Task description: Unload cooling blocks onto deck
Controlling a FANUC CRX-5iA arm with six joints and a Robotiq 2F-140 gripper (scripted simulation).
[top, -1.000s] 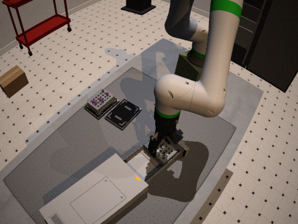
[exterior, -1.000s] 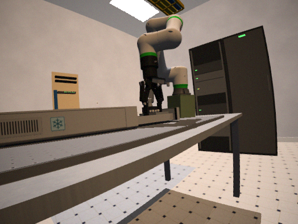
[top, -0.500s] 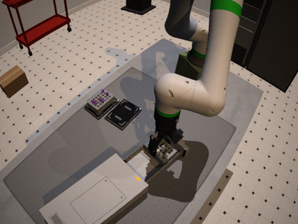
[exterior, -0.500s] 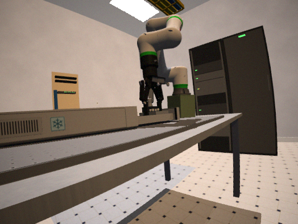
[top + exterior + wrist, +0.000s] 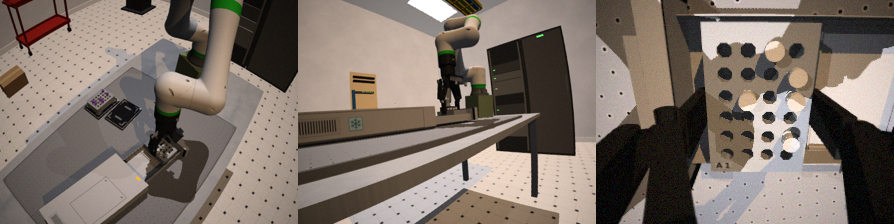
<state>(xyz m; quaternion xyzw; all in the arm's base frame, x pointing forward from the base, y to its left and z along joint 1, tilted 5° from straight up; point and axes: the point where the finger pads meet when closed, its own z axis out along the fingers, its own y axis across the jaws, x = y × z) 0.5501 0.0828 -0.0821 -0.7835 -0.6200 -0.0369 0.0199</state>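
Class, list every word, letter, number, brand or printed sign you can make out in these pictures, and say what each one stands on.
"A1": printed on the corner of the cooling block between the gripper's fingers.
Snowflake sign, no words: on a pale square on the side of the cooler.
No other words, numbers or brand names can be read; any marks on the arm are too small.

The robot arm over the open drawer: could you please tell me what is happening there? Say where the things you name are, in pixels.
The black claw (image 5: 160, 148) (image 5: 451, 109) (image 5: 757, 102) is closed on the sides of the grey block with white-capped tubes (image 5: 166, 150) (image 5: 736, 87), which appears to be still in the open drawer (image 5: 166, 164) (image 5: 454, 117). The grey block with violet-capped tubes (image 5: 101, 103) is already on the farther black deck slot (image 5: 98, 116). The nearer black slot (image 5: 123, 114) is free, and the cooler's orange lamp (image 5: 137, 178) is lit.
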